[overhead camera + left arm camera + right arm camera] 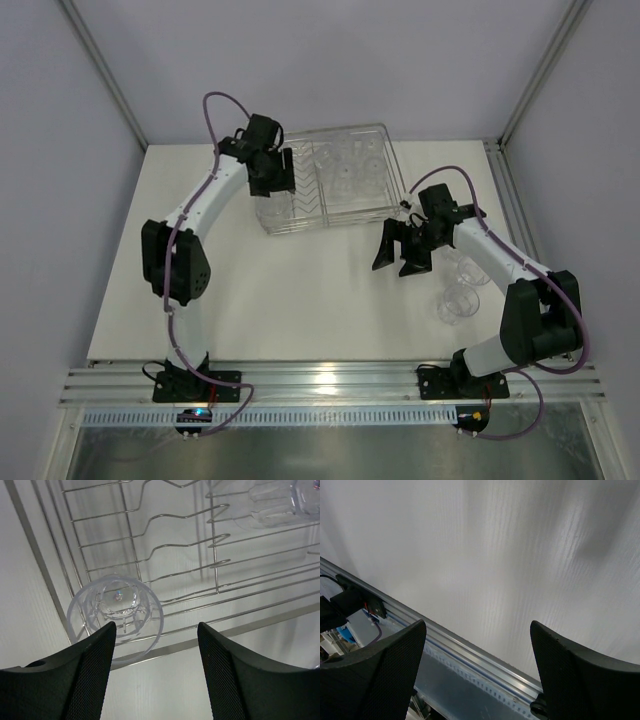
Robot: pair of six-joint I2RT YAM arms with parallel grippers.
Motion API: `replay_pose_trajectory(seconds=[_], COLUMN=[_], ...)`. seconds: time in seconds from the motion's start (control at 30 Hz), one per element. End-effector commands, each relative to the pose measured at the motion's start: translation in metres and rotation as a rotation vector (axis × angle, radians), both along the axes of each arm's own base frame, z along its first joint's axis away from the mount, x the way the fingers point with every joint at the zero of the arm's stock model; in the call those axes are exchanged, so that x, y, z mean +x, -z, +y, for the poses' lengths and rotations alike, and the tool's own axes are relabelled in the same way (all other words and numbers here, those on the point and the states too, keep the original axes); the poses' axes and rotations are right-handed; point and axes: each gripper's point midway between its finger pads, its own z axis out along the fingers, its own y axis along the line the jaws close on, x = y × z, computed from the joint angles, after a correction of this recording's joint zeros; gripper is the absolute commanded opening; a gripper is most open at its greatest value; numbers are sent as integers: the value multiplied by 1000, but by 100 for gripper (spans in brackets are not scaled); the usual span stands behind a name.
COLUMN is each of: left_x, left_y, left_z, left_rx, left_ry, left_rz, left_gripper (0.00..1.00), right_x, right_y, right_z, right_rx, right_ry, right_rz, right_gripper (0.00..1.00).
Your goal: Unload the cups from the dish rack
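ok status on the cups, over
left gripper open at a cup in the dish rack. right gripper open, empty. two cups out on the table. nothing blocking.

The dish rack [285, 212] sits far-centre on the table [300, 300], cups [352, 172] in its right half, loose cups [455, 305] to its right.

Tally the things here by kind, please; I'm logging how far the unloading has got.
Silvery wire dish rack: 1
Black-and-white robot arms: 2
Clear plastic cups on the white table, outside the rack: at least 2
Clear plastic cup in the rack's corner: 1
Total: at least 6; further cups in the rack are too transparent to count.
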Motion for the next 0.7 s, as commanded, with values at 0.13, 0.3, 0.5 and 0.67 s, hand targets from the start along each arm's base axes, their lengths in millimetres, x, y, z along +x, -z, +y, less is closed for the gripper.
replay_pose_trajectory(seconds=[0.13,0.3,0.5,0.67], left_x=[-12,-11,-18,-19], left_y=[4,37,45,32], left_z=[-38,-21,-17,-21], left_rx=[6,135,148,115], left_ry=[265,254,239,235], left_rz=[47,113,144,118], left_gripper=[66,64,54,7], right_x=[8,7,6,8], right_y=[-4,-4,-3,-3], right_z=[3,2,1,2], right_rx=[3,2,-3,-1], right_ry=[-13,-12,-12,-11], right_rz=[-39,-40,-40,-39], right_gripper=[87,87,87,87])
